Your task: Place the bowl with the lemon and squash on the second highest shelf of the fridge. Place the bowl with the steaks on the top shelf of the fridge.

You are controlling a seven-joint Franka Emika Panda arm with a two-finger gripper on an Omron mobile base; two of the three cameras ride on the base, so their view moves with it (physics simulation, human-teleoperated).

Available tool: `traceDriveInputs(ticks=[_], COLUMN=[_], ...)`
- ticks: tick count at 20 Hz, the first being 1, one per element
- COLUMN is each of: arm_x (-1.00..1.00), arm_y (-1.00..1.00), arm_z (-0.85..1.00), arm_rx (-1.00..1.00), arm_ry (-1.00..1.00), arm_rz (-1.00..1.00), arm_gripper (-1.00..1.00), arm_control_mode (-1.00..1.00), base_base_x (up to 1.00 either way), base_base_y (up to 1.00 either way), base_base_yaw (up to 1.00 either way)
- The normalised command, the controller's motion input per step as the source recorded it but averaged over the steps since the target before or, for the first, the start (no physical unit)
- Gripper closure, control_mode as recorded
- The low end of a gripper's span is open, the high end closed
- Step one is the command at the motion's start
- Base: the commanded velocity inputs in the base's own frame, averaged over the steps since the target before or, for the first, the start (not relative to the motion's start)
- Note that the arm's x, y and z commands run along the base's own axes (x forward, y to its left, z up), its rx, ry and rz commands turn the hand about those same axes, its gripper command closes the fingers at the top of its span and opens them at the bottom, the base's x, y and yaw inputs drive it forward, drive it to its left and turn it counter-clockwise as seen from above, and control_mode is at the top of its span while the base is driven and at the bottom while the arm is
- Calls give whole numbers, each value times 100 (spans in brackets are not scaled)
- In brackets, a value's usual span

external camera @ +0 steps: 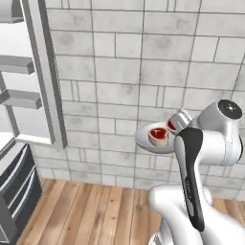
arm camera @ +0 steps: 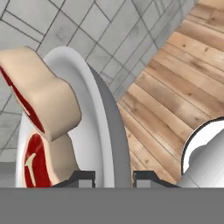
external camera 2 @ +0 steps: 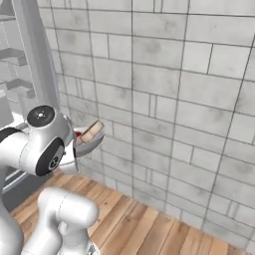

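A white bowl (external camera: pixel 143 139) with two red steaks (external camera: pixel 158 135) hangs in the air in front of the brick wall. My gripper (arm camera: pixel 113 177) is shut on its rim, one fingertip (arm camera: pixel 81 177) inside the bowl (arm camera: pixel 98 127) and one outside. The steaks (arm camera: pixel 43 96) lie against the inner wall. From the right the bowl (external camera 2: pixel 92 145) and a steak (external camera 2: pixel 92 132) peek out behind my arm. The fridge (external camera: pixel 45 72) stands open at the left with grey shelves (external camera: pixel 19 64) stacked inside. The bowl with the lemon and squash is out of view.
A grey brick wall (external camera: pixel 143 57) rises close behind the bowl. Wooden floor (external camera: pixel 95 210) runs below. Dark drawers (external camera: pixel 16 182) sit under the fridge opening at the lower left. My own white arm (external camera: pixel 210 143) stands between the base and the bowl.
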Motion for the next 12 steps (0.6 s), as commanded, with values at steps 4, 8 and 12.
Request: traceDriveInputs(ticks=[4,8,12], arm_x=[0,0,0], arm_y=[0,0,0], arm_z=[0,0,0], arm_rx=[0,0,0], arm_ry=[0,0,0], arm_rz=[0,0,0], arm_gripper=[100,100,100], arm_control_mode=[100,100,100], base_base_x=[3,43,98], base_base_y=[-57,-56,-23], base_base_yaw=[78,74,54])
